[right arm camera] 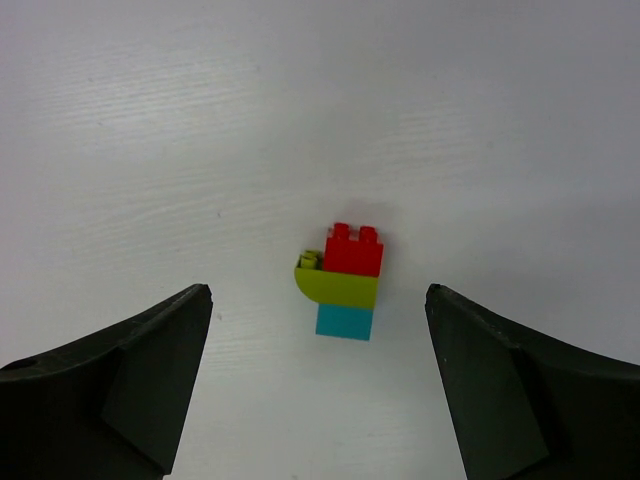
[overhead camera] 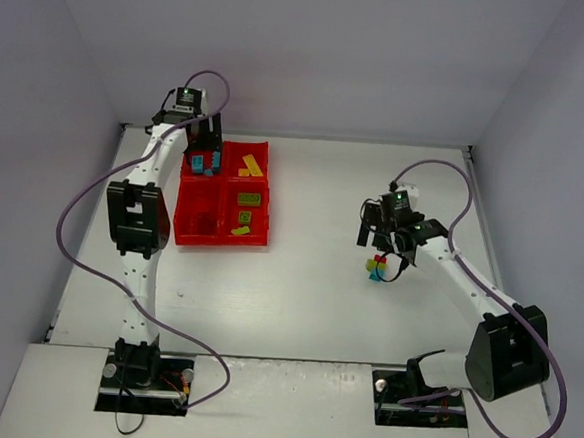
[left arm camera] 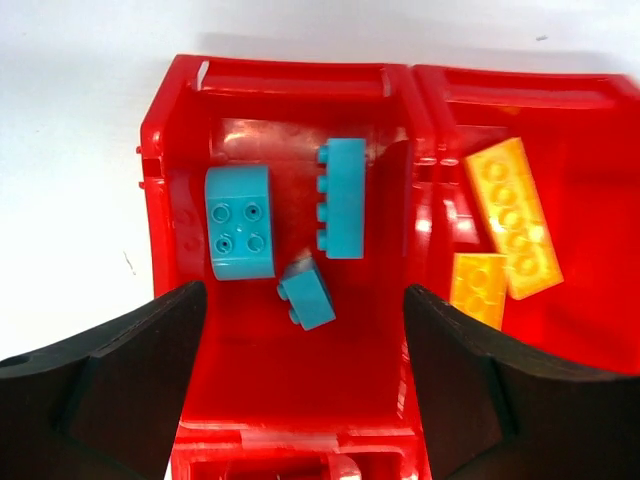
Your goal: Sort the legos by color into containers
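1. One red tray [overhead camera: 196, 222] sits toward the far-left corner of the table [overhead camera: 306, 300]. It has four compartments, 2x2.
2. The far-left compartment [left arm camera: 300, 380] holds three cyan bricks, none touching. They are a rounded 2x2 brick [left arm camera: 240, 222], a long brick [left arm camera: 343, 198] lying on its side, and a small brick [left arm camera: 306, 294].
3. The far-right compartment [left arm camera: 590, 130] holds two yellow bricks [left arm camera: 512, 215], one long and one shorter, lying against each other.
4. The near-right compartment [overhead camera: 261, 227] holds two green bricks [overhead camera: 248, 198] and one yellow piece [overhead camera: 240, 231] by its near wall. They're too small in the overhead view for more detail.
5. The left gripper [left arm camera: 303, 295] hangs over the far-left compartment with its jaws spread wide, gripping nothing. The three cyan bricks lie below it.
6. The right gripper [right arm camera: 318, 292] is over bare table right of centre, toward the right edge and well apart from the red tray. Its jaws are wide and hold nothing.
7. One clump [right arm camera: 343, 285] lies on the table below the right fingers, clear of both. It has three bricks: one red, one lime-green with a rounded corner, and one cyan.
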